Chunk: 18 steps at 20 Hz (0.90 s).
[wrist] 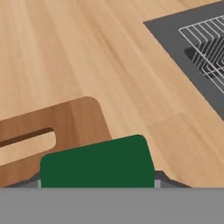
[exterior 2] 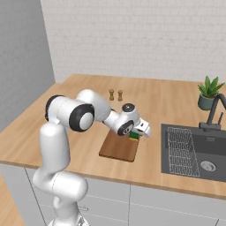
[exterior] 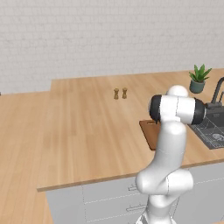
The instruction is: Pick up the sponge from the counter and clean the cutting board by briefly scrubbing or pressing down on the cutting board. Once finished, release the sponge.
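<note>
A: Where is the sponge (wrist: 97,162) right now?

B: In the hand view its dark green top sits at about 6 o'clock, right between the fingers (wrist: 158,178). It overlaps the corner of the cutting board (wrist: 65,127), next to the handle slot at 8 o'clock.

A: And from the base cameras?

B: In the right base view the gripper (exterior 2: 136,135) is low over the far right corner of the cutting board (exterior 2: 117,148), with a bit of green and yellow sponge (exterior 2: 133,135) showing under the white hand. In the left base view the arm covers most of the cutting board (exterior: 150,132); only its left end shows.

A: Are the fingers clamped on it?

B: They flank the sponge closely on both sides, yet I cannot tell whether they press it or have just let go.

A: What else is on the tabletop (exterior 2: 84,110)?

B: Two small shakers (exterior 2: 115,94) stand side by side at 12 o'clock from the board. A potted plant (exterior 2: 208,92) stands at 2 o'clock, by the dark faucet (exterior 2: 215,110), and the sink (exterior 2: 194,152) with its wire rack lies at 3 o'clock
</note>
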Available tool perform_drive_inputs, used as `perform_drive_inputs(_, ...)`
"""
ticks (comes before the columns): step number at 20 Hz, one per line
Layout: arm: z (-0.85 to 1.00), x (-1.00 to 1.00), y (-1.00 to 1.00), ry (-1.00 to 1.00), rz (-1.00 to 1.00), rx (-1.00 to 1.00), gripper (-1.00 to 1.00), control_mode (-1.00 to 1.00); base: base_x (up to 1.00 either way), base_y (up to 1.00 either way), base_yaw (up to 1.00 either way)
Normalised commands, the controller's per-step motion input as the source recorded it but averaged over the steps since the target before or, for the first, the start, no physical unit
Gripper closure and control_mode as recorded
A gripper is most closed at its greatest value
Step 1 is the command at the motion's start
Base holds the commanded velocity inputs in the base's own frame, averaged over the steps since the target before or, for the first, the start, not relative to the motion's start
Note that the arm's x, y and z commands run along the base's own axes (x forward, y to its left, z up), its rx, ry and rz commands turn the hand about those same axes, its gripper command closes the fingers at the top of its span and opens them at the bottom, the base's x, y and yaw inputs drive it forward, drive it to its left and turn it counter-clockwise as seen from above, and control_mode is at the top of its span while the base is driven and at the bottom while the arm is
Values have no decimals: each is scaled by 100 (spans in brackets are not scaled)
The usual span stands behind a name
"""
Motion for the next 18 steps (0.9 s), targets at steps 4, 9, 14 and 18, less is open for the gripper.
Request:
perform_drive_inputs(4, 0, -61, -70, 6, 0, 0, 100, -100, 0, 0, 0)
perform_drive_inputs(9, -2, -64, -59, 7, 0, 0, 100, -100, 0, 0, 0)
perform_drive_inputs(14, -11, -52, -23, 14, 0, 0, 100, -100, 0, 0, 0)
perform_drive_inputs(18, -22, -32, -1, 13, 0, 0, 100, -100, 0, 0, 0)
